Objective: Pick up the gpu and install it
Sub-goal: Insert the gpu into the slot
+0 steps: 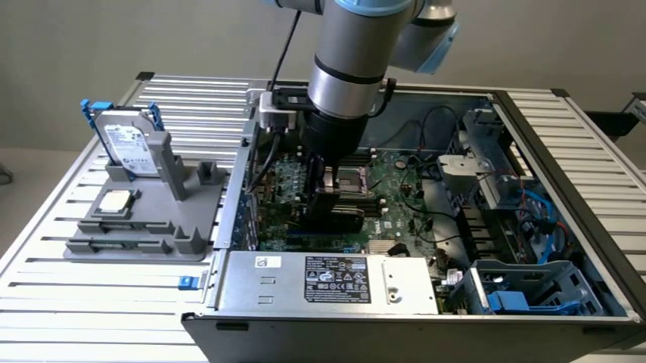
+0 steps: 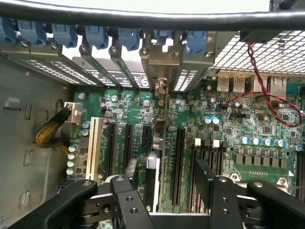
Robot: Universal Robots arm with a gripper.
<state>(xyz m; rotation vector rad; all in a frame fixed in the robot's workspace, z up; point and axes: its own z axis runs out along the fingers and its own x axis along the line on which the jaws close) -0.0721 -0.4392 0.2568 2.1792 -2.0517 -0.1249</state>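
Observation:
My gripper (image 1: pixel 333 203) reaches down into the open computer case (image 1: pixel 565 151), over the green motherboard (image 1: pixel 404 181). The gpu (image 1: pixel 335 213) shows its black cooler cover there, standing upright on the board's expansion slots. In the wrist view the gpu (image 2: pixel 155 167) appears edge-on between my two black fingers (image 2: pixel 129 191). Its silver end bracket (image 2: pixel 160 88) meets the rear slot openings of the case. Bare board shows on either side of the card, between it and each finger. My gripper (image 2: pixel 167 164) stands open around the card.
Left of the case, a grey fixture (image 1: pixel 141 227) holds a silver hard drive (image 1: pixel 131 147) in a blue-handled frame and a small square processor chip (image 1: pixel 114 201). Blue slot latches (image 2: pixel 97 36), a yellow-sleeved cable bundle (image 2: pixel 50 133) and a red-black wire (image 2: pixel 267 90) lie close by.

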